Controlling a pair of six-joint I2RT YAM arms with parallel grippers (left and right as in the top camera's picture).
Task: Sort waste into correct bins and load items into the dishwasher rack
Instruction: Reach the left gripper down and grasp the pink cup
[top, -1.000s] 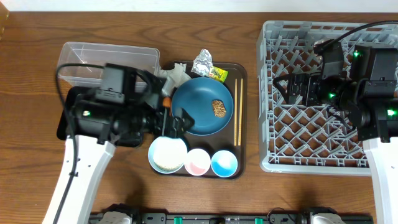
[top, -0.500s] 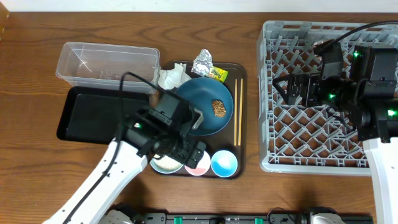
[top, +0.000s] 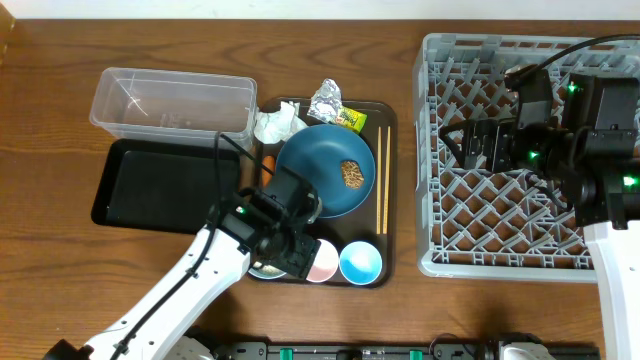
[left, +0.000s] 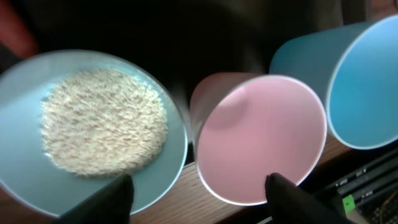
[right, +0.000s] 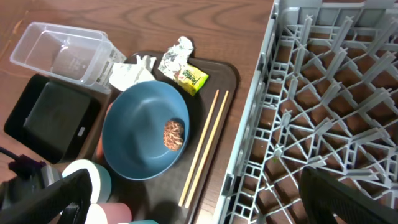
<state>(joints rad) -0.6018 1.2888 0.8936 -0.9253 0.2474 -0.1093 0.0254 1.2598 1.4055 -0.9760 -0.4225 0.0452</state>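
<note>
Grey rack (top: 500, 215): empty, nothing loaded.
Clear tub (top: 170, 100), black tray (top: 150, 185): bare; sorting not begun.
Waste: foil ball (top: 325, 97), tissue (top: 275, 125) on serving tray (top: 388, 180).
Left gripper (left: 199, 199): spread, empty, over pink cup (left: 258, 140).
Right gripper (right: 196, 186): spread, empty, over rack.
Left wrist only: rice (left: 102, 121) in bowl (left: 25, 168), arm-covered overhead.

The table (top: 60, 90) is of dark brown wood with a clear grain, evenly lit. A white strip (top: 200, 8) runs along its far edge, a black rail (top: 350, 351) along the near edge.
</note>
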